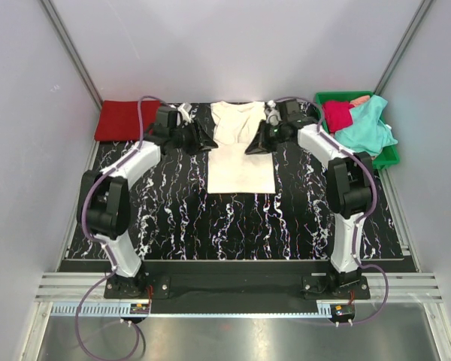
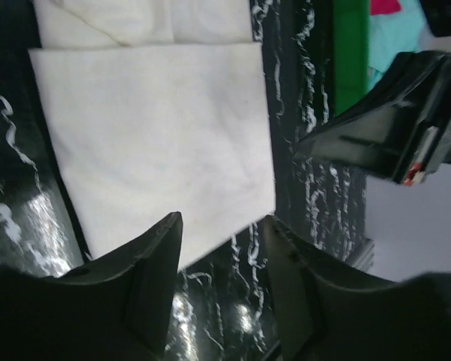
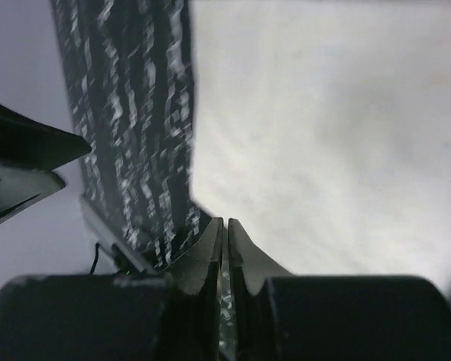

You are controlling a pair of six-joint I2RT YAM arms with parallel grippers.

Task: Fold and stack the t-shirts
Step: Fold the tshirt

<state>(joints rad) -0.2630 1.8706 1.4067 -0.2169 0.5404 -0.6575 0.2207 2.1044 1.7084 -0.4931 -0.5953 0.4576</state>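
**Two grippers at the white shirt, seen from above and from both wrists.**

The left gripper point(image 2: 219, 226) is shown open. Its jaws are set well apart and only mat point(image 1: 173, 226) and the corner of the white shirt point(image 1: 240, 169) are seen through the gap. Nothing is held, and no contact with the cloth is seen. It is placed just beside the shirt's left edge.

The right gripper point(image 3: 225, 223) is shown closed to a thin slit. Its tips are placed over the shirt, well inside its right edge. No fold of cloth is nipped in the slit.

The white shirt is laid at the middle of the mat, towards the far side, between the two grippers. Its near part is seen as a flat rectangle with straight left, right and near edges. Its far part is narrower and rumpled, and reaches the mat's far edge.

A red shirt point(image 1: 128, 120) is laid folded at the far left corner, well apart from the white one. A crimson shirt point(image 1: 337, 114) and a teal shirt point(image 1: 367, 129) are heaped in the green tray point(image 1: 391, 156) at the far right. The teal one is draped over the tray's rim.

Bare mat is shown on both sides of the white shirt and across the whole near half, between the two arms. The workspace is closed in by pale walls on the left, right and far sides.
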